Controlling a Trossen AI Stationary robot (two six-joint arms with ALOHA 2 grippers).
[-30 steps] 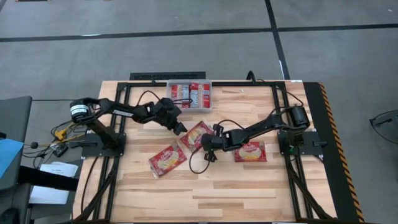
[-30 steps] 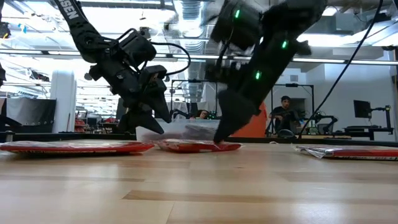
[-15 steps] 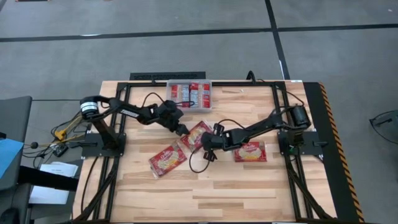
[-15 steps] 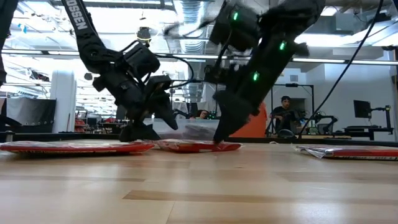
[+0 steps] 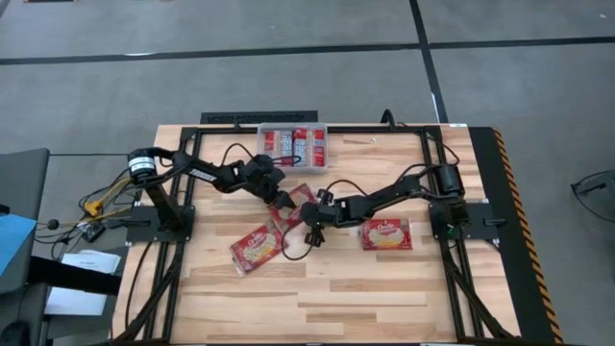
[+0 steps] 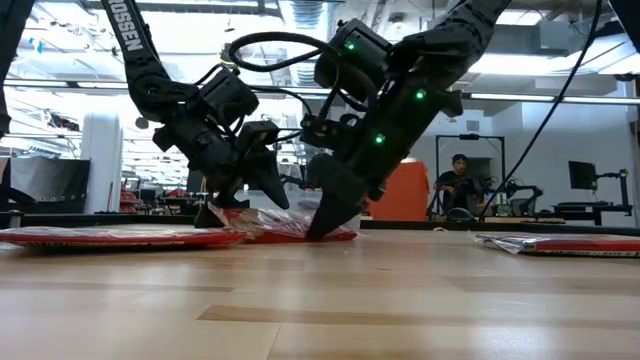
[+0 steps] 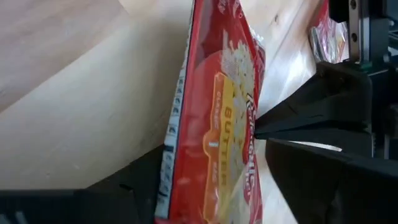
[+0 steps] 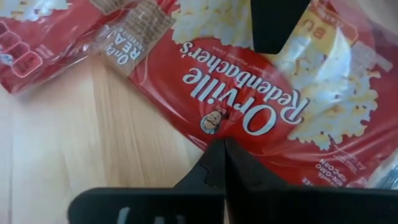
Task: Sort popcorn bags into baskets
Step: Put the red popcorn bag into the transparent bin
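A large red popcorn bag [image 5: 296, 197] with a cream-yellow picture lies mid-table between my two grippers. My left gripper [image 5: 284, 202] is open at the bag's left end, with the bag [image 7: 217, 124] passing between its fingers. My right gripper [image 5: 309, 215] is shut, its tips at the bag's right edge. In the low view the bag [image 6: 265, 224] looks bunched and raised at its left end. Two more large bags lie flat on the table, one near-left [image 5: 258, 246] and one to the right [image 5: 386, 234]. My left gripper has one finger [image 7: 143, 186] under the bag's long edge [image 7: 171, 155] and the other [image 7: 323, 180] over its printed face; whether the upper finger touches, I cannot tell. It comes slanting down from the far left. My right gripper pushes with its shut fingertips [image 8: 217, 152] against the bag's edge [image 8: 205, 140], slanting down from the table's right. The bag's right part stays on the table.
The clear basket [image 5: 325, 149] stands at the table's far edge, holding several small red packets [image 5: 293, 144]. Cables loop over the table beside both arms. Bare wood lies toward the near edge. A person sits in the room far behind [image 6: 458, 185].
My right gripper has moved toward the table's left, sliding the middle bag leftward. The bag's left end has ridden up and bunched between my left gripper's open fingers. My left gripper has come down to the table and edged toward the bag.
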